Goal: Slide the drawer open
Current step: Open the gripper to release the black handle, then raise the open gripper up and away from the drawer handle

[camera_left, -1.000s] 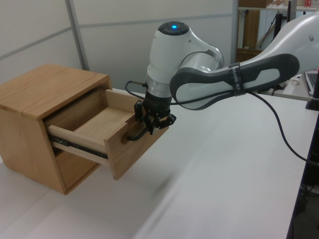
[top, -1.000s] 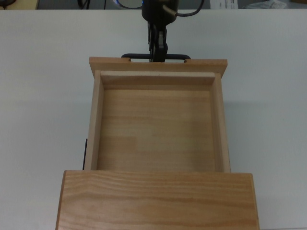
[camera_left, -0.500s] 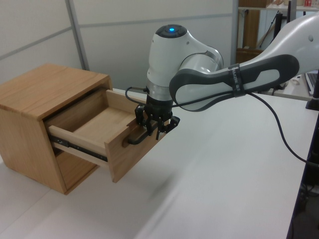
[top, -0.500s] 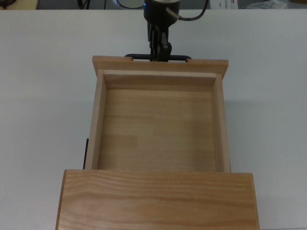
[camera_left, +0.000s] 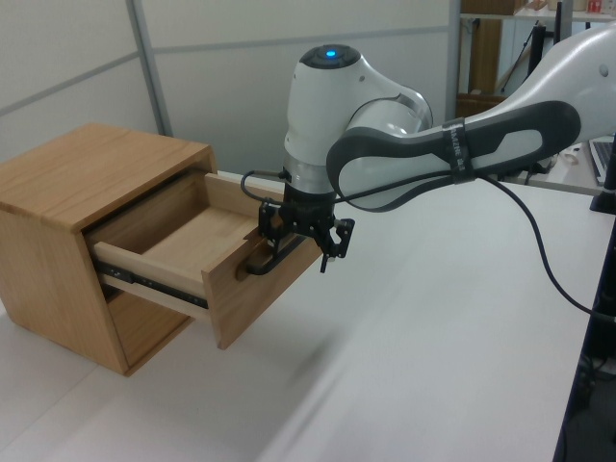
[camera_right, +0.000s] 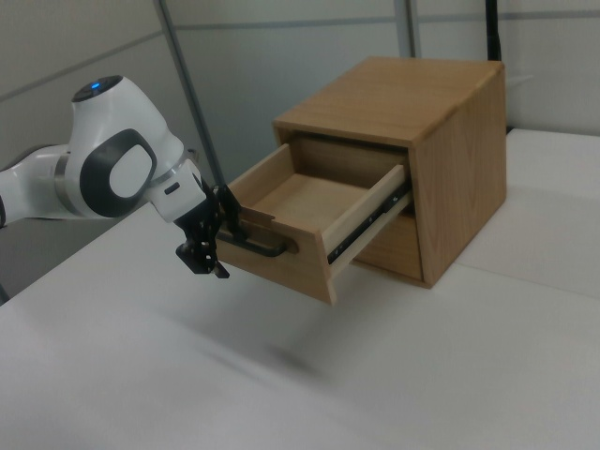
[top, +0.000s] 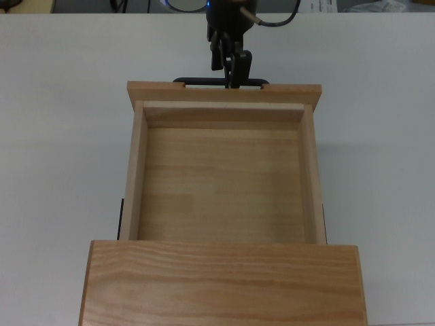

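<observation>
The light wooden drawer (top: 224, 176) stands pulled far out of its wooden cabinet (top: 224, 285), and its inside is bare. A thin black bar handle (top: 197, 81) runs along the wide front panel (top: 224, 92). My gripper (top: 229, 66) is open at the middle of that handle, one finger on each side of the bar. The left view shows the drawer (camera_left: 192, 241) on its black side rail, with the handle (camera_left: 256, 267) under the spread gripper (camera_left: 300, 236). In the right view the gripper (camera_right: 214, 234) sits at the handle (camera_right: 261, 248) of the drawer (camera_right: 300, 202).
The cabinet (camera_left: 87, 173) stands on a white table (camera_left: 433, 366). My white and grey arm (camera_left: 443, 154) reaches in from the left view's right, trailing a black cable (camera_left: 539, 241). Grey wall panels stand behind the table.
The fingers were shut on the handle bar and have now spread apart, letting go of it. The drawer stays extended at about the same place.
</observation>
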